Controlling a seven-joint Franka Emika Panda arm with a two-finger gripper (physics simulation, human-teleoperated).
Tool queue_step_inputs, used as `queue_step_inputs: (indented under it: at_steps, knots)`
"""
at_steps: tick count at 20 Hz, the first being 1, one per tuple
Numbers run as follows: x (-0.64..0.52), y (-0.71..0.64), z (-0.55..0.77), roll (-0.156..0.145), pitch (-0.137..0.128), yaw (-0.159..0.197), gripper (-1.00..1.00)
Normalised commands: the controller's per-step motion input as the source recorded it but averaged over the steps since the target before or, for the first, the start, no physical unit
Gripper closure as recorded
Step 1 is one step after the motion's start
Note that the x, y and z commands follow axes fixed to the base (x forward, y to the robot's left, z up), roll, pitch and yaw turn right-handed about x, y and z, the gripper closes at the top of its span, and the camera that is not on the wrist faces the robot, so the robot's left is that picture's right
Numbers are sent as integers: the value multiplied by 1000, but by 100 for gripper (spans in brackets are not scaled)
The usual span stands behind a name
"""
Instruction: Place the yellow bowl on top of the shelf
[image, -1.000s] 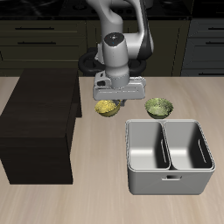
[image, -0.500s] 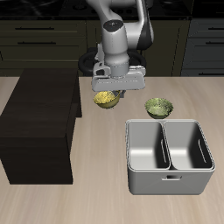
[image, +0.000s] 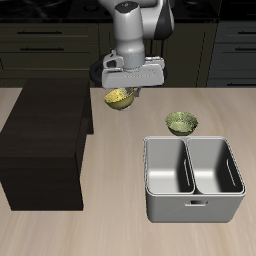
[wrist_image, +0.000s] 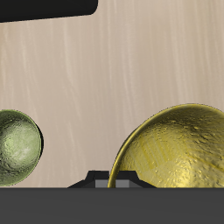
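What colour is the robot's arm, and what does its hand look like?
The arm is light grey and made of thick, rounded, tube-like sections, with a darker band near its top. The gripper has a pale grey, boxy, wide body with darker parts underneath. No cables or markings can be made out. In the wrist view only a dark grey edge of it shows.

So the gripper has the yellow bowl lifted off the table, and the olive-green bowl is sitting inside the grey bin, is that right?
Not quite. The gripper does hold the yellow bowl off the table, but the olive-green bowl sits on the table just behind the grey bin, not inside it. The exterior view shows both compartments empty.
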Motion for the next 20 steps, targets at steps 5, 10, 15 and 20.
queue_step_inputs:
  at_steps: [5, 10, 15, 20]
  knots:
    - [-8, -57, 436, 0, -33, -5, 100]
    - [-57, -46, 526, -3, -49, 1, 100]
    - [-60, -66, 403, -15, -26, 3, 100]
    - [-59, -62, 455, -3, -18, 16, 100]
